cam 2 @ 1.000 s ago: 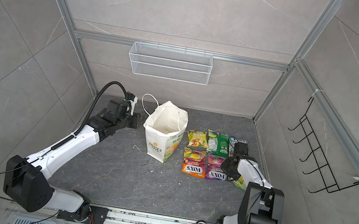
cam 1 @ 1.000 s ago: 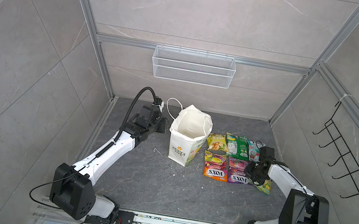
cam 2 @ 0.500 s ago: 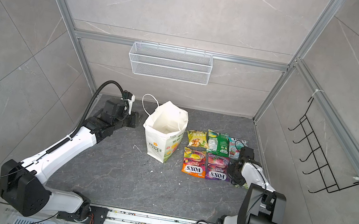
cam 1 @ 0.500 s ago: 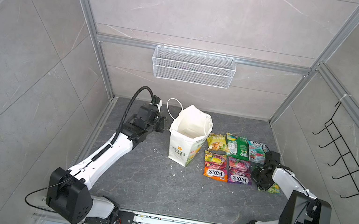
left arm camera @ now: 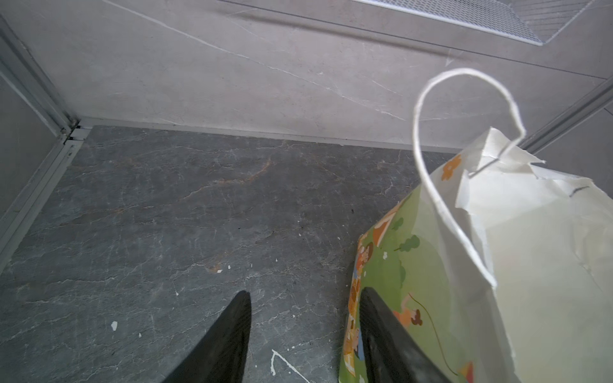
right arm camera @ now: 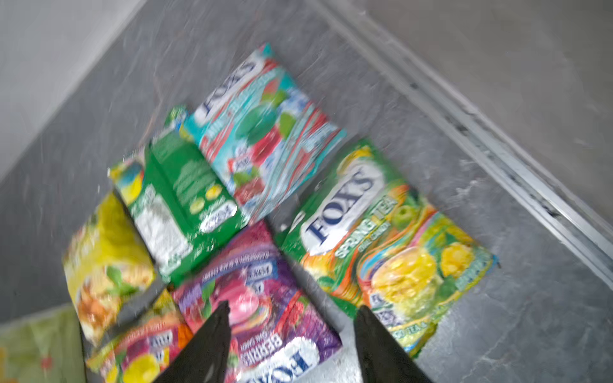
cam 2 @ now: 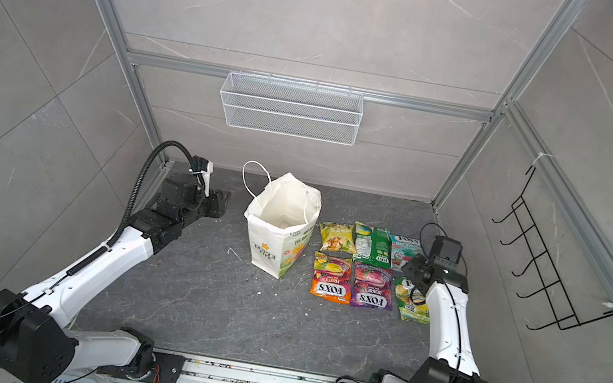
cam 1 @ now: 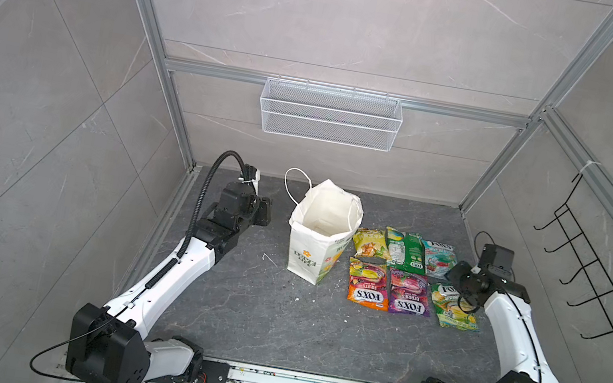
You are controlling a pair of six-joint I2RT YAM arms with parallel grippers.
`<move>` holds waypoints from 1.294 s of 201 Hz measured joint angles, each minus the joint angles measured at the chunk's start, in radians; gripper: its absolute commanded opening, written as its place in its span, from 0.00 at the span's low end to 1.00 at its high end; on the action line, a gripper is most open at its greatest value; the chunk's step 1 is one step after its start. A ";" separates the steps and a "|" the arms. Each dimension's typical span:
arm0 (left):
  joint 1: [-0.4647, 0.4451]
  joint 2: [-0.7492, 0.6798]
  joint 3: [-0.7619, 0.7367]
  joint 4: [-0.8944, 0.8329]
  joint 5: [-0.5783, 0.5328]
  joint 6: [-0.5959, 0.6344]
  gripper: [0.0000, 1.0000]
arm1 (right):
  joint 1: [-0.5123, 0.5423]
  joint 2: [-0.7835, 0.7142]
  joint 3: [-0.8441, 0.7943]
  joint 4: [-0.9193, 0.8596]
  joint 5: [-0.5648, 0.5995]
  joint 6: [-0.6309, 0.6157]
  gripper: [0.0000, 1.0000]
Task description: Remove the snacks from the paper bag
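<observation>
Inventory, as you see it in both top views:
- Paper bag (cam 1: 306,258): upright at mid-frame, mouth open, white lining showing.
- Snacks: six packets flat on the dark floor (cam 1: 274,322), just right of the bag.
 - Upper row: yellow chip bag (cam 1: 371,243), green bag (cam 1: 404,249), teal mint bag (cam 1: 438,256).
 - Lower row: orange FOX'S Fruits (cam 1: 367,285), purple FOX'S Berries (cam 1: 408,292), yellow-green FOX'S Spring Tea (cam 1: 453,310).
- Your left gripper (left arm camera: 305,331): left of the bag, spread, empty.
- Your right gripper (right arm camera: 292,331): at the rows' right end, spread, gripping nothing.
</observation>
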 measured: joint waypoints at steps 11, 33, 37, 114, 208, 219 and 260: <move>0.014 0.004 -0.001 0.000 0.010 -0.005 0.55 | -0.052 0.039 0.012 0.015 0.005 0.002 0.72; 0.020 0.014 -0.001 0.000 0.021 -0.006 0.56 | -0.087 0.141 0.026 0.037 0.015 0.002 0.78; 0.019 0.017 -0.001 0.000 0.022 -0.006 0.56 | -0.089 0.161 0.028 0.038 0.017 0.004 0.79; 0.019 0.057 0.001 0.001 0.060 -0.001 0.56 | -0.161 0.256 -0.010 0.089 0.022 0.045 0.97; 0.019 0.066 0.002 0.005 0.063 -0.002 0.57 | -0.190 0.315 -0.102 0.174 -0.089 0.105 0.87; 0.019 0.063 0.001 0.005 0.061 -0.002 0.57 | -0.190 0.299 -0.116 0.182 -0.098 0.108 0.87; 0.019 0.035 -0.010 0.011 0.044 -0.001 0.58 | -0.185 0.247 -0.157 0.179 -0.172 0.140 0.87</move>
